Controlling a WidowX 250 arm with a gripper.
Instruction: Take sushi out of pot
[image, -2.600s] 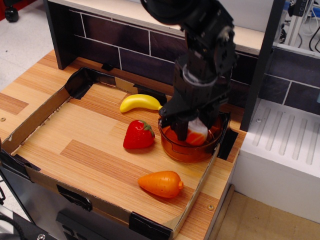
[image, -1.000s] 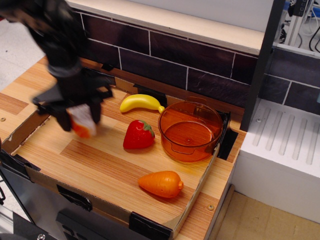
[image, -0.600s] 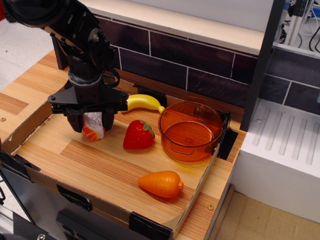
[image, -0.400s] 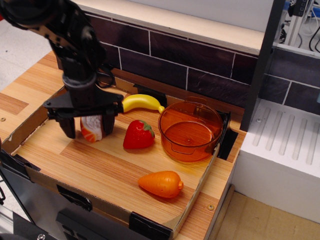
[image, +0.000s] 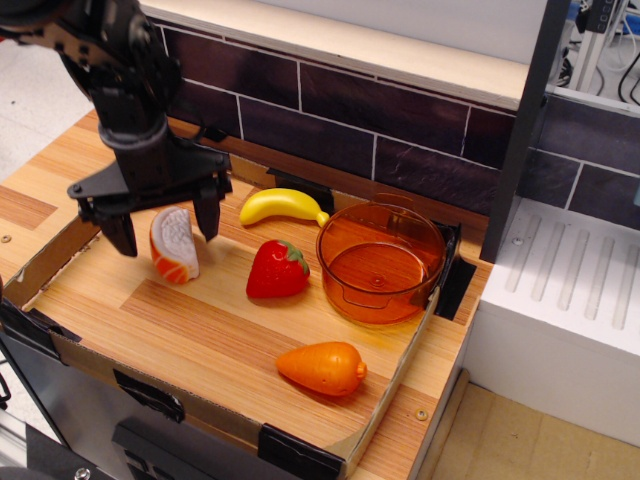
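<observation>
The sushi (image: 174, 245), white ridged on one side and orange on the other, stands on edge on the wooden board at the left. My gripper (image: 166, 226) is open and just above it, one finger on each side, not touching it. The translucent orange pot (image: 381, 262) stands empty at the right end of the board, well away from the gripper.
A yellow banana (image: 280, 206) lies behind, a red strawberry (image: 277, 270) sits between the sushi and the pot, an orange carrot (image: 322, 367) lies near the front. A cardboard rim (image: 60, 250) borders the board. A dark tiled wall (image: 340, 105) stands behind, a white rack (image: 570, 290) at right.
The gripper carried the sushi from the pot to the left of the board, set it down and opened. The pot is now empty.
</observation>
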